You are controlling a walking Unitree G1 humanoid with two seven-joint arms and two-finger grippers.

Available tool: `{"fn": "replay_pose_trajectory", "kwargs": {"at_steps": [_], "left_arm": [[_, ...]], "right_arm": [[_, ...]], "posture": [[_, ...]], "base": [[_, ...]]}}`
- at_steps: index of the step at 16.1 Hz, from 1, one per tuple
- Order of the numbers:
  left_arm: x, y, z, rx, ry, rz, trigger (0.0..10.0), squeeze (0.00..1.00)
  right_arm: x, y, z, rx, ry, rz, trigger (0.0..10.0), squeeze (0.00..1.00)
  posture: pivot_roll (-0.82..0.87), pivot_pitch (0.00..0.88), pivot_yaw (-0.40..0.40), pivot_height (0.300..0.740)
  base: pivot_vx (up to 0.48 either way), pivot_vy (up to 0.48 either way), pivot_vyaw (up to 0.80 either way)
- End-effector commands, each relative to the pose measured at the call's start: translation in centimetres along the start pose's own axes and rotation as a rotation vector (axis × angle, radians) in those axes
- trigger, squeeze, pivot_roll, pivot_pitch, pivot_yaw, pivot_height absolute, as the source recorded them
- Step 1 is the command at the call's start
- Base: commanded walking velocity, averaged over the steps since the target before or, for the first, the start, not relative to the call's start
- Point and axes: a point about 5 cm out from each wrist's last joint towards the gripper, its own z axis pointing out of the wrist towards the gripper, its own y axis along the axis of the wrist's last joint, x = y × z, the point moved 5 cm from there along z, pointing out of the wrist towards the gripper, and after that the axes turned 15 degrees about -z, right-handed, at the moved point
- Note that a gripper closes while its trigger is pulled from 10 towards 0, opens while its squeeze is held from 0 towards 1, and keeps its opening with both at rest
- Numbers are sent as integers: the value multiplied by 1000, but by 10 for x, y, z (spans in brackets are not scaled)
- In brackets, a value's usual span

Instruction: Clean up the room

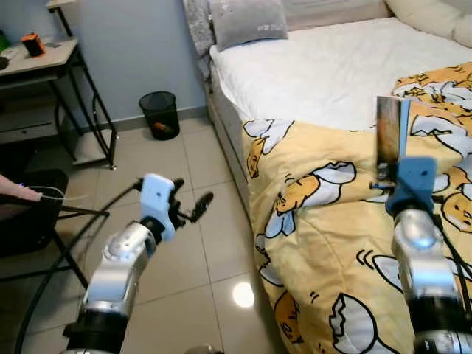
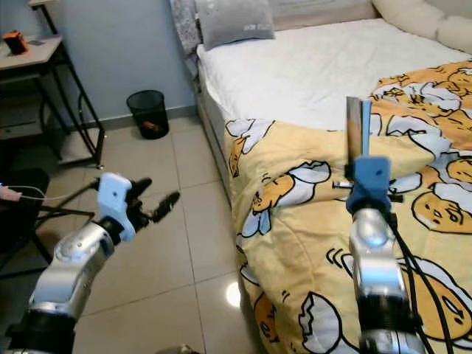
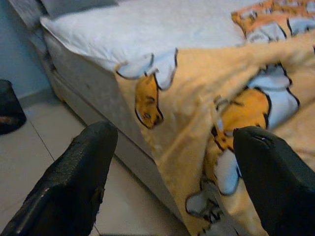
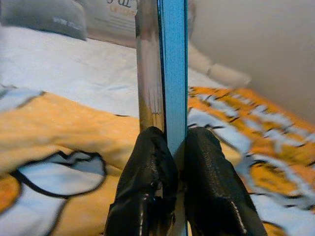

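At the right of the frame the right end effector (image 1: 389,173) stands upright over the bed (image 1: 332,66), its 2 black fingers (image 4: 147,182) pressed together on a thin flat book (image 1: 389,133) with a blue edge, held vertically above the yellow cartoon-print blanket (image 1: 324,243). At lower left the left end effector (image 1: 193,206) hangs over the tiled floor (image 1: 184,251) beside the bed, its 2 fingers spread wide and holding nothing. A black bin (image 1: 160,114) sits against the wall at upper left, next to a table (image 1: 44,59) carrying a small orange object (image 1: 32,44); a pink object (image 1: 18,190) with a thin cable shows at the left edge. The pinch takes only the book's lower edge, so the tall book could pivot or slip out if the arm swings fast, dropping onto the blanket or floor. The cable near the left arm could snag on a turn.
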Motion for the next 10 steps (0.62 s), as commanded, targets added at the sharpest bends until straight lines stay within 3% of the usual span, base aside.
{"fn": "replay_pose_trajectory", "kwargs": {"at_steps": [1,5,6,7,9,10], "left_arm": [[-1,0,-1,-1,13,23,10000,0],[3,4,-3,-34,69,70,10000,0],[4,4,-4,-35,74,69,10000,0],[6,4,-6,-39,89,63,10000,0],[5,5,-5,-42,91,82,10000,0],[5,6,-5,-47,103,87,10000,0]], "right_arm": [[-4,28,-3,-136,-68,-169,0,0],[0,30,-9,-170,-137,-343,0,0],[0,28,-10,-163,-144,-340,2157,0],[-1,21,-12,-117,-158,-231,10000,0],[10,4,-11,1,-93,54,10000,0],[24,-11,-12,122,-40,194,10000,0]], "posture": [[36,0,77,740],[44,0,82,740],[42,0,86,740],[39,0,91,740],[40,0,90,740],[51,0,76,740]], "base": [[0,0,0],[0,0,0],[0,0,0],[0,0,0],[0,0,0],[0,0,0]]}}
